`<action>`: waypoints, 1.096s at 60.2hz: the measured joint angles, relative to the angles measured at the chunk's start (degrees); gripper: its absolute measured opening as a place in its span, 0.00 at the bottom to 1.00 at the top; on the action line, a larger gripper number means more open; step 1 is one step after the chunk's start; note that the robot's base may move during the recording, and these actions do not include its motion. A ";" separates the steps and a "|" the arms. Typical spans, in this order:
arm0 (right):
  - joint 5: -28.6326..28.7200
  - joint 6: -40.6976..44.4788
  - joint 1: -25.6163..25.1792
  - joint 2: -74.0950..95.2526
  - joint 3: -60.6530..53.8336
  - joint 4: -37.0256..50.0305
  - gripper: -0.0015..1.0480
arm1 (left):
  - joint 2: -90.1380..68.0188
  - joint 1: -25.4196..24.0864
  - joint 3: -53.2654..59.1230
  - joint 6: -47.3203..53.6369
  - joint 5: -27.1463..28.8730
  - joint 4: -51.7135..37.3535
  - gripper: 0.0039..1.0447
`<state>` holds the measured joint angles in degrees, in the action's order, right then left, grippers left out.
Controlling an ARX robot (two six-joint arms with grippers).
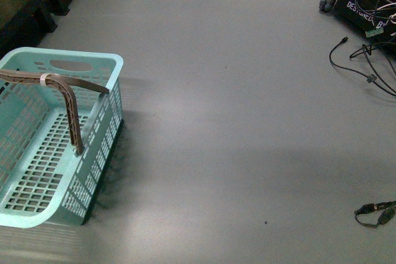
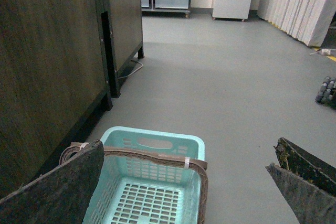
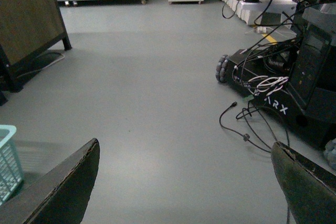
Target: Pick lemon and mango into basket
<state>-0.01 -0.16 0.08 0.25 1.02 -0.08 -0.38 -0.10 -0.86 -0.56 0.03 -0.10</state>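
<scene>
I am reading white "ARX" on the black wheeled base; in the front view it is showing "DESIGNED B", cut off.

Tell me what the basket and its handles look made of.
Basket: moulded plastic, it seems, light teal with a slight sheen; slotted walls and rim in one piece. Handles: brown, matte, flat bands; likely plastic, but unclear.
</scene>
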 joint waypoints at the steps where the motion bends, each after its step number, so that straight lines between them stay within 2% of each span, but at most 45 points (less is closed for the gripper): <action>1: 0.00 0.00 0.00 0.00 0.00 0.00 0.92 | 0.00 0.00 0.00 0.00 0.00 0.00 0.94; 34: 0.00 0.00 0.00 0.00 0.00 0.00 0.92 | 0.00 0.00 0.00 0.00 -0.02 0.00 0.94; 36: 0.00 0.00 0.00 0.00 0.00 0.00 0.92 | -0.37 0.24 -0.17 -0.39 0.81 0.68 0.94; 39: -0.02 0.00 0.00 0.00 0.00 0.00 0.92 | -6.80 0.94 -3.96 -6.47 5.97 9.03 0.94; 41: 0.02 0.00 0.00 0.00 0.00 0.00 0.92 | -11.50 0.11 -5.25 -10.34 6.43 9.44 0.94; 43: 0.02 0.00 0.00 0.02 0.00 0.00 0.92 | -15.37 -0.81 -5.97 -12.50 5.77 8.41 0.94; 50: 0.02 0.00 0.00 0.00 0.00 0.00 0.92 | -33.83 -6.64 -9.14 -25.14 0.24 -4.07 0.94; 60: 0.02 0.00 0.00 0.00 0.00 0.00 0.92 | -59.39 -12.68 -14.62 -40.22 -4.04 -21.03 0.94; 66: 0.00 0.00 0.00 0.00 0.00 0.00 0.92 | -75.82 -13.75 -19.63 -46.93 -5.33 -29.22 0.94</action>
<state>-0.01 -0.16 0.08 0.25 1.02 -0.08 -76.20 -13.85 -20.49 -47.48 -5.30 -29.32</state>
